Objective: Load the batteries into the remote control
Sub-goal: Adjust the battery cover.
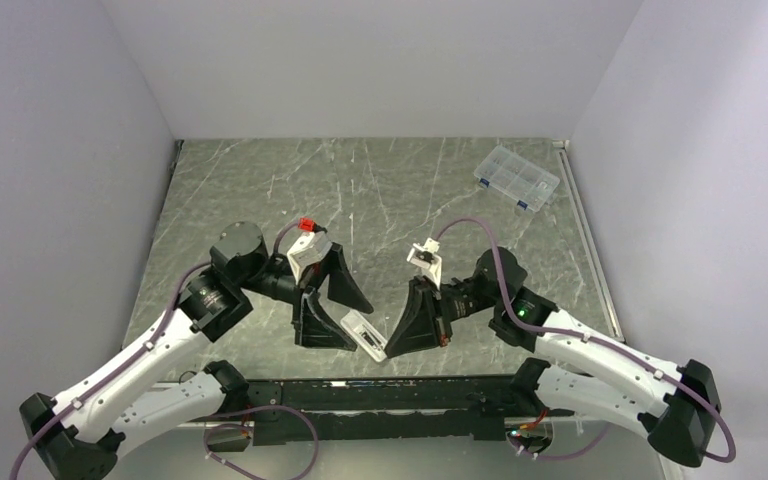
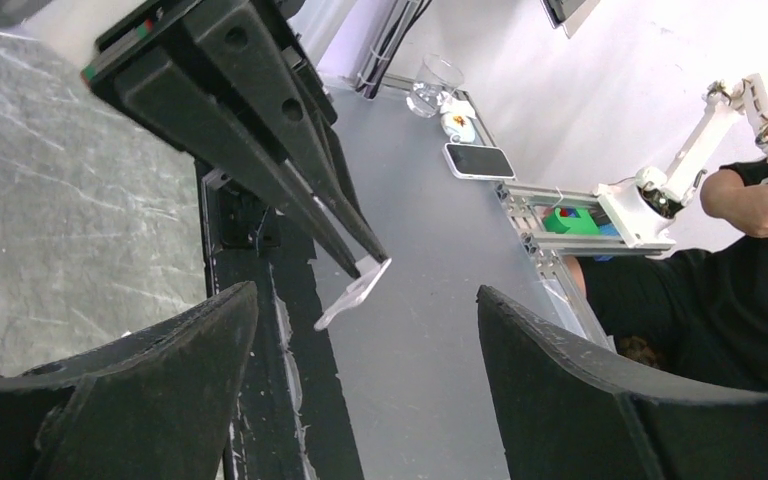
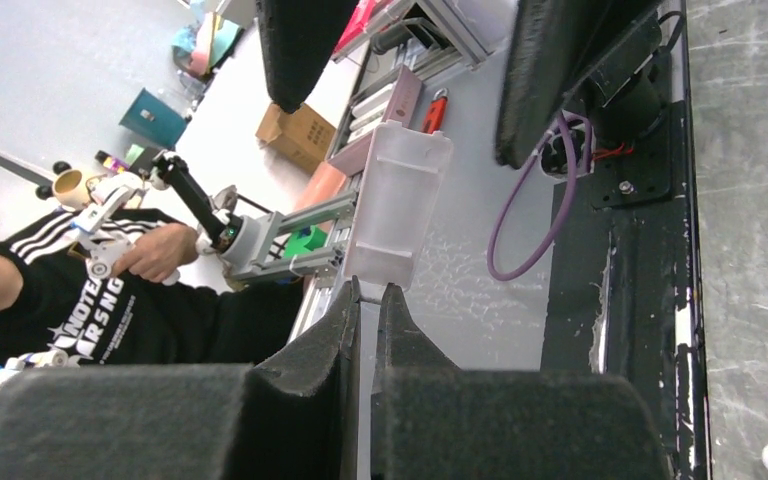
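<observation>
Item: remote control (image 1: 364,335). We log it lying on table at near edge, its battery cover pinched at one end in right pincer (image 3: 368,292), fingers clamped tight on it, held in air.
Left pincer (image 2: 365,295): spread wide, nothing in it, gap facing cover.
Clear compartment box (image 1: 516,178): far right of table.

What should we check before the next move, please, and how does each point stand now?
1. Hold: right fingers shut on the remote's battery cover: ok.
2. Free arm: left fingers open, holding nothing: ok.
3. Supply: batteries in view: not ok, none visible.
4. Remote's battery bay open: ok.
5. Path: clear box away from both arms: ok.
</observation>
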Motion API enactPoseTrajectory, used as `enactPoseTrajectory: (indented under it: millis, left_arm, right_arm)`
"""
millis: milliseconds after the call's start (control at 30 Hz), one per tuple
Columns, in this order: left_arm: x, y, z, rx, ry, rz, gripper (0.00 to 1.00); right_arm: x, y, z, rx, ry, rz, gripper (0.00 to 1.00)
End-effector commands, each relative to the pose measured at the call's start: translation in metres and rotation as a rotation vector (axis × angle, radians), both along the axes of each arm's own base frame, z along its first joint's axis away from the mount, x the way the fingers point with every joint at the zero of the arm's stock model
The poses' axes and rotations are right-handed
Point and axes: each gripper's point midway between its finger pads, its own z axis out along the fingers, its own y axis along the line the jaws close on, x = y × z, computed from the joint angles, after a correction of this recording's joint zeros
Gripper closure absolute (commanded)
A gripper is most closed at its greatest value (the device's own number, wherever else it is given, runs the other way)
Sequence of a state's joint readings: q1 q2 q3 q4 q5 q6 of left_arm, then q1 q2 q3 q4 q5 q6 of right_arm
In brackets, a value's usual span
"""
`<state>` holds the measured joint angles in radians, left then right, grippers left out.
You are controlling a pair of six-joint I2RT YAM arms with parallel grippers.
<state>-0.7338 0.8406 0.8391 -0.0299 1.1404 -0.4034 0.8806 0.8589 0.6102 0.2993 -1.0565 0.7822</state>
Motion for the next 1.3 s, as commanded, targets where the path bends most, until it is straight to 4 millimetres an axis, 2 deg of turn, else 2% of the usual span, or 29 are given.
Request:
enactPoseTrajectory:
  millis: [0,200,667,767,1033,1267]
  left_arm:
    - [-0.004,-0.001,0.011,-0.074,-0.079,-0.065,0.17]
    - [-0.008,-0.001,0.011,-0.082,-0.082,-0.112,0.34]
    - [-0.012,-0.001,0.005,-0.074,-0.069,-0.152,0.48]
    - [-0.012,-0.001,0.005,-0.074,-0.073,-0.156,0.54]
    - [-0.010,-0.002,0.003,-0.064,-0.064,-0.162,0.63]
    - [-0.007,-0.005,0.001,-0.054,-0.053,-0.167,0.78]
  right_arm:
    - [0.001,0.006,0.022,0.068,-0.033,0.026,0.96]
    - [0.002,0.007,0.028,0.084,-0.037,0.028,0.96]
    - [0.001,0.004,0.040,0.114,-0.049,0.014,0.96]
    - [0.001,0.004,0.042,0.120,-0.048,0.013,0.96]
    - [0.000,0.003,0.044,0.126,-0.049,0.011,0.91]
    - [0.000,0.004,0.042,0.119,-0.049,0.007,0.85]
